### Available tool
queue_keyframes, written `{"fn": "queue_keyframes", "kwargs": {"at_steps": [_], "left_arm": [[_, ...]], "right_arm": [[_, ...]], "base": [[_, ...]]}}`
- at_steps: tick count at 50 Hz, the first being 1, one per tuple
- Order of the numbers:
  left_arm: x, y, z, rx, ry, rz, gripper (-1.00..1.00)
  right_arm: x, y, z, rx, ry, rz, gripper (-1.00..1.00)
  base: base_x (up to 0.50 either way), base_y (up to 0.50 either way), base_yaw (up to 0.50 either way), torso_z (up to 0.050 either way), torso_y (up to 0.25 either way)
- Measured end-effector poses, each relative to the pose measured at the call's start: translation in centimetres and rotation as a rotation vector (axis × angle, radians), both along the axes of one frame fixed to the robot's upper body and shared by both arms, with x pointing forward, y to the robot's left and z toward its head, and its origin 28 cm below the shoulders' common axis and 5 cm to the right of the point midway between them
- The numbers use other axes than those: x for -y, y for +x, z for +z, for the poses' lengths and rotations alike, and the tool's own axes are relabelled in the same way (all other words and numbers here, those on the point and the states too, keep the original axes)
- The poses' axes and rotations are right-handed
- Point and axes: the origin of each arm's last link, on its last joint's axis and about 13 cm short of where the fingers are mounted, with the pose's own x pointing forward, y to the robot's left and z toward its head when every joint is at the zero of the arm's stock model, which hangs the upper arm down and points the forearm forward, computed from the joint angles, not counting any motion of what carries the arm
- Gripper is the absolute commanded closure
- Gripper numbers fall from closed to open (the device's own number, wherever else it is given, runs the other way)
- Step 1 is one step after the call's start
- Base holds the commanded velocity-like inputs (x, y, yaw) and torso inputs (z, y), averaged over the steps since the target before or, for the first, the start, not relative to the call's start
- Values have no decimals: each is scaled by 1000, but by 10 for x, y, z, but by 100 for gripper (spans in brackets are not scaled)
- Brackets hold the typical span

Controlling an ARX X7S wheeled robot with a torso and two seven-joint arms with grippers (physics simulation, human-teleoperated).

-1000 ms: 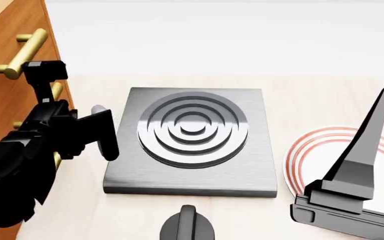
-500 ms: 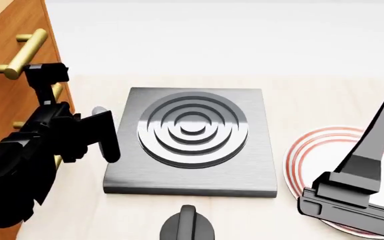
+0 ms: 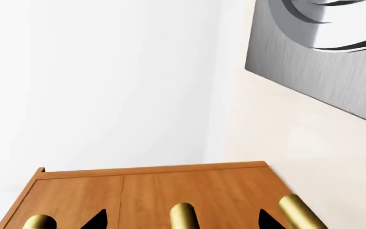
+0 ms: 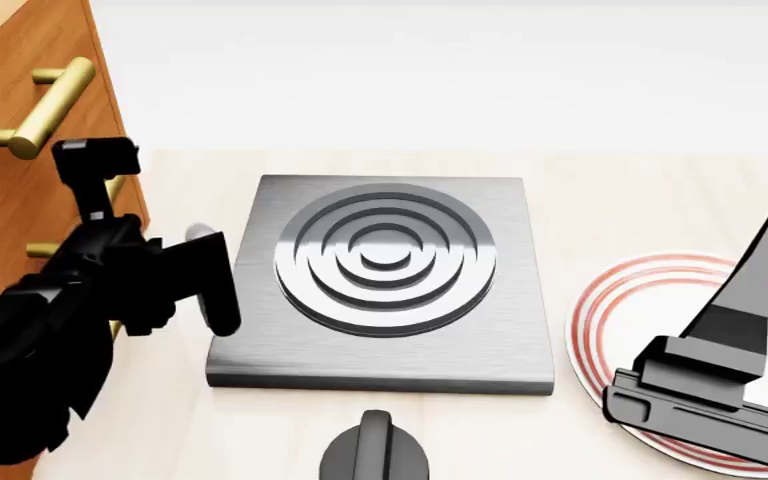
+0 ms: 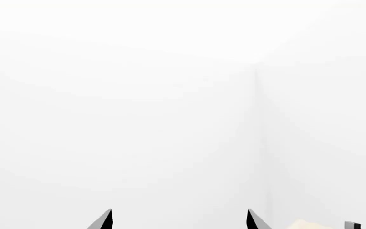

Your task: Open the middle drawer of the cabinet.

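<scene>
Though reddish-brown, cabinet (image 4: pixel 11 150) brass-handled.

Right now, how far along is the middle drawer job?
Done: the left gripper has reached the cabinet; in the left wrist view its jaws stand open on either side of a brass handle.
In hand: lining up the grasp. I can't tell whether it is the middle drawer's handle.
Left: close, then pull; every front in view looks flush.
The right gripper is open and idle over the plate.

Parted jaws before blank white wall (image 5: pixel 170 119)
</scene>
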Motion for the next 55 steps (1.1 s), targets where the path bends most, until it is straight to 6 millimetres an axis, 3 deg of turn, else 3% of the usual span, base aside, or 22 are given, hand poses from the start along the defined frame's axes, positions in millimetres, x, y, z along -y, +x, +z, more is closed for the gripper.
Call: {"fn": "queue_keyframes", "kwargs": {"at_steps": [34, 55], "left_arm": [[-4, -9, -26, -48, -27, 35, -100], [-9, -8, -20, -19, -31, 75, -100]], "right_arm": [[0, -1, 0, 1, -4, 2, -100], [0, -1, 0, 0, -7, 4, -100]], "base": [[0, 0, 0, 0, 0], [0, 0, 0, 0, 0]]}}
